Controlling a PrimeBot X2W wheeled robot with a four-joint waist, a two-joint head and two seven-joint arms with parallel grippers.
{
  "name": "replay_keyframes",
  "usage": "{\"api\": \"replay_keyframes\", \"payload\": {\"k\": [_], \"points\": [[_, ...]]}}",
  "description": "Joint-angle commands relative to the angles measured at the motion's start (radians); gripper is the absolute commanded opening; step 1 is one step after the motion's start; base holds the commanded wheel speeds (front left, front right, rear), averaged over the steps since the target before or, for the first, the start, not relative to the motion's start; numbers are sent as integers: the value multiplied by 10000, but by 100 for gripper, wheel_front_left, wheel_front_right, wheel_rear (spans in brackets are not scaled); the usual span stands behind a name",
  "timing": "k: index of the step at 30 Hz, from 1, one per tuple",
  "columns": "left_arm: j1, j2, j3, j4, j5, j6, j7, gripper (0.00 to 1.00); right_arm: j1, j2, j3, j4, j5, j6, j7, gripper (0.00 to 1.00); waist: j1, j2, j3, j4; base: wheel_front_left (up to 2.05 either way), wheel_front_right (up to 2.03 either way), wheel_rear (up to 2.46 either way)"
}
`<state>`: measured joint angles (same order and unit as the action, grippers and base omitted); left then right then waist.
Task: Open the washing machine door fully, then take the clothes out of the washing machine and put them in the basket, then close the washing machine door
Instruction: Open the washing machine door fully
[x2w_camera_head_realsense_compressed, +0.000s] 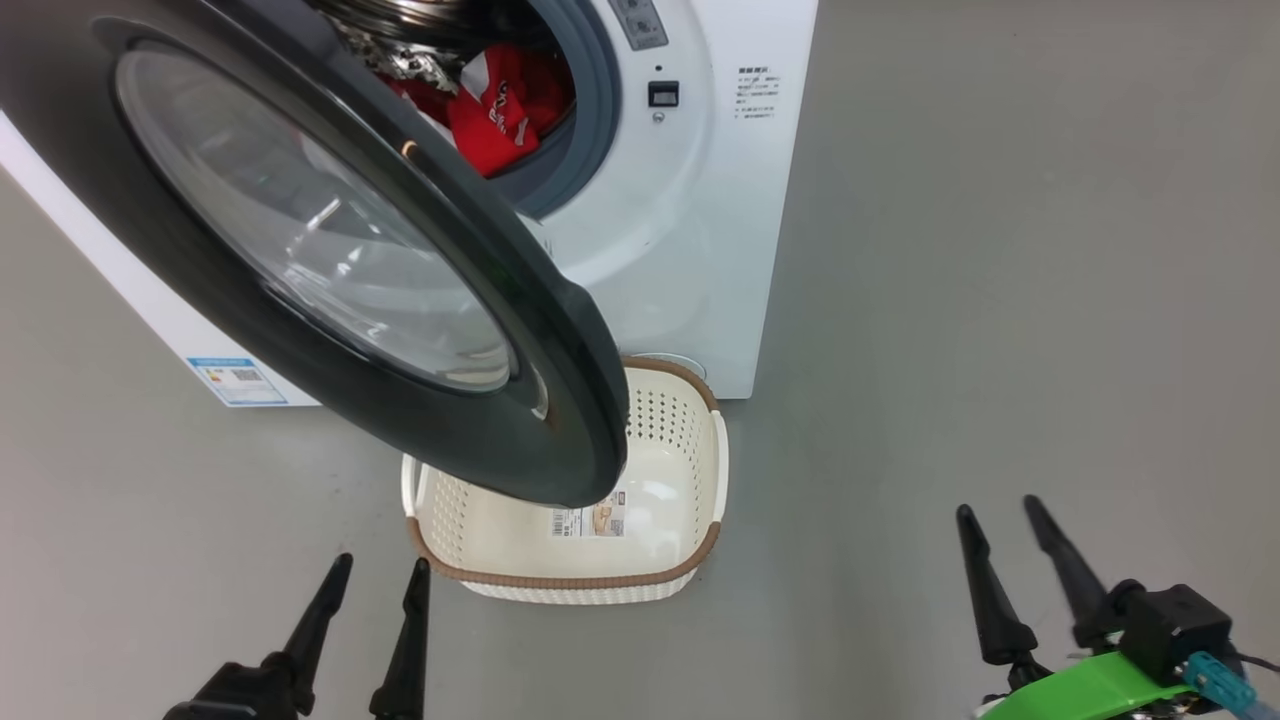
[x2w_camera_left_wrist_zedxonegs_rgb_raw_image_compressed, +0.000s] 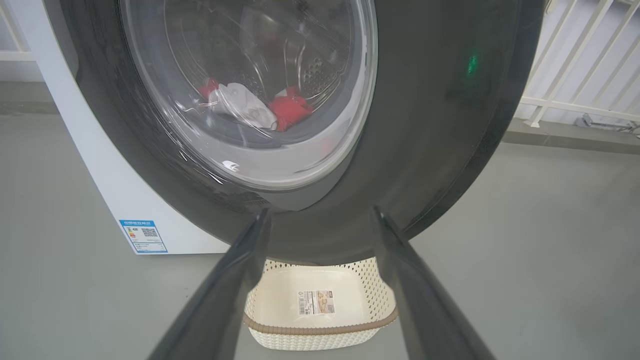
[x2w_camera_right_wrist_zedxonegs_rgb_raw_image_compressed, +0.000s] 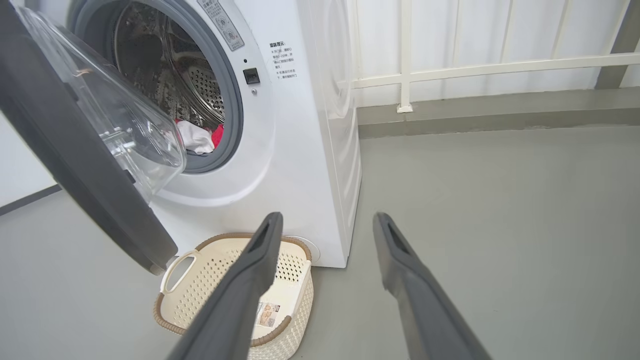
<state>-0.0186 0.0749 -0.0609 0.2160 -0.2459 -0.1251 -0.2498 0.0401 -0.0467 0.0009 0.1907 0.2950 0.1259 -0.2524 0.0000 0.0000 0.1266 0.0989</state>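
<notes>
**Washing machine door (x2w_camera_head_realsense_compressed: 320, 250) half open, clothes (x2w_camera_head_realsense_compressed: 500, 105) inside the drum**

Round, upright on edge, swung partway out from the washing machine (x2w_camera_head_realsense_compressed: 690, 220), straight ahead of the left hand (x2w_camera_head_realsense_compressed: 383, 562) and above its fingertips. Outer face turned toward that hand; bulging window pointing back at the drum mouth, as seen from the right wrist. Wide glossy black rim, smooth, catching reflections; deep, rounded bowl of clear glass in the middle. Lower free edge above the left side of the basket (x2w_camera_head_realsense_compressed: 580, 582).

Basket ahead of and between the two hands, closer to the left one, on the grey floor (x2w_camera_head_realsense_compressed: 1000, 300) just beside the foot of the machine. Cream-white perforated plastic, rounded rectangle, brown woven-look rim, loop handles at the sides, opening upward, paper label (x2w_camera_head_realsense_compressed: 590, 520) on its bottom.

Clothes beyond the door, far ahead of both hands, heaped low in the perforated steel drum (x2w_camera_right_wrist_zedxonegs_rgb_raw_image_compressed: 165, 75) behind a grey rubber ring (x2w_camera_head_realsense_compressed: 595, 120): soft red fabric with white parts, crumpled.

Machine body white, boxy, smooth, with a blue sticker (x2w_camera_head_realsense_compressed: 237, 380) low on the front.

Left hand: two long dark tapered fingers apart, gripping nothing. Right hand (x2w_camera_head_realsense_compressed: 997, 506): fingers likewise apart, empty, over bare floor well to the side of the basket.
</notes>
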Motion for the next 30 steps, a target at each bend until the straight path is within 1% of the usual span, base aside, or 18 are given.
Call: {"api": "replay_keyframes", "payload": {"k": [1,8,12,17,20,23,25,28,30], "points": [[-181,52,298,-274,71,-56,-120,100,-190,-38,348,-290,126,48,-93,0,0,0,-7,31,0,0,0],[-133,19,158,-291,56,-56,-120,100,-769,-37,975,-413,2021,48,-93,0,0,0,-22,213,0,0,0],[-95,38,64,-261,59,-56,-120,100,-1517,-36,1631,-130,4073,48,-93,0,0,0,-48,332,0,0,0],[-97,33,-35,-228,43,-56,-120,100,-2751,-163,2665,389,6207,48,-93,0,0,0,-56,519,0,0,0],[-92,21,-101,-213,28,-56,-120,100,-3555,-504,3425,601,7623,48,-93,0,0,0,-41,646,0,0,0],[-109,6,-166,-177,4,-56,-120,100,-4316,-941,4219,499,8958,48,-54,0,0,0,6,801,0,0,0],[-141,-5,-204,-163,-14,-56,-120,100,-4782,-1342,4719,423,9693,48,54,0,0,0,51,904,0,0,0],[-222,-15,-270,-161,-48,-56,-120,100,-5427,-1816,5292,256,10773,48,553,0,0,0,191,1061,0,0,0],[-295,-20,-282,-147,-78,-56,-120,100,-5846,-2114,5574,216,11296,48,1013,0,0,0,288,1157,0,0,0]]}}
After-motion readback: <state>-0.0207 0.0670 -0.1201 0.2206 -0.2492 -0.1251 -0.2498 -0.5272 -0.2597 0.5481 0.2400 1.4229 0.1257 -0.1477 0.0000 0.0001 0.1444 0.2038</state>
